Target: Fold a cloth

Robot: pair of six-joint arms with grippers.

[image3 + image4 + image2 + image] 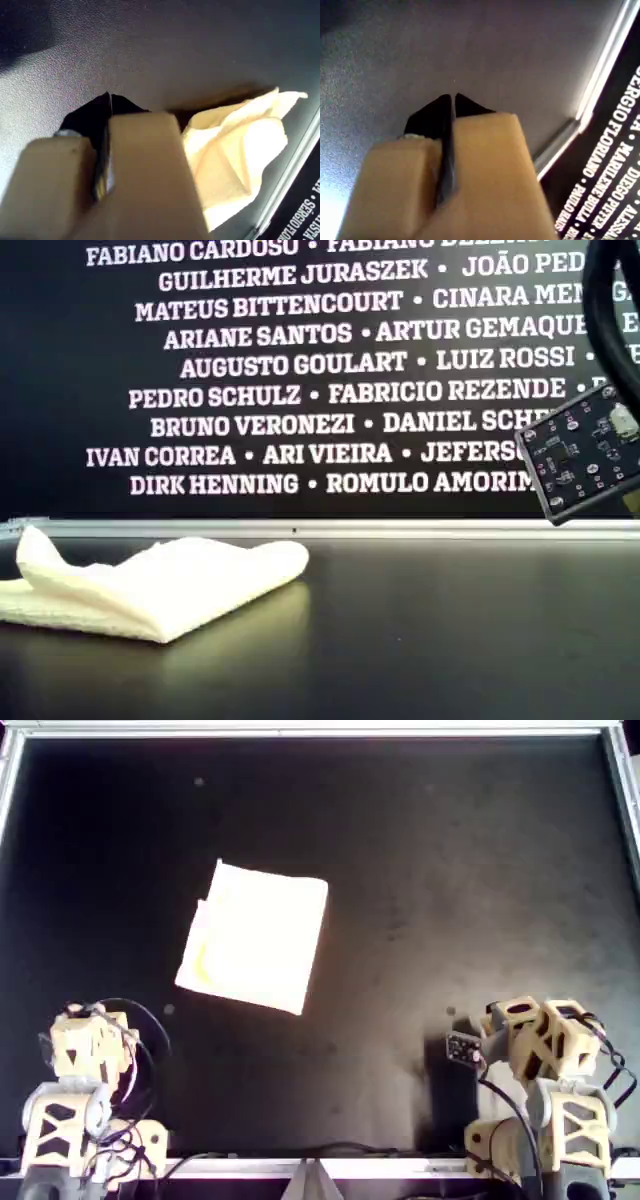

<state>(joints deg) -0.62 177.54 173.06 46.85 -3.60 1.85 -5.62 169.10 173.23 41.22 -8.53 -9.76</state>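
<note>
Both grippers pinched closed, empty | left gripper [109,97] | right gripper [453,97] | cloth [255,937] untouched

I see a big black table top [450,870] with a shiny silver edge [300,732] at 12 o'clock in the overhead view. Behind it, in the exterior view, stands a black wall [300,370] covered in white names. Soft light shines on the dark top.

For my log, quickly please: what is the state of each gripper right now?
Left gripper: closed, holding nothing; the cloth lies apart from it.
Right gripper: closed, holding nothing.
</note>
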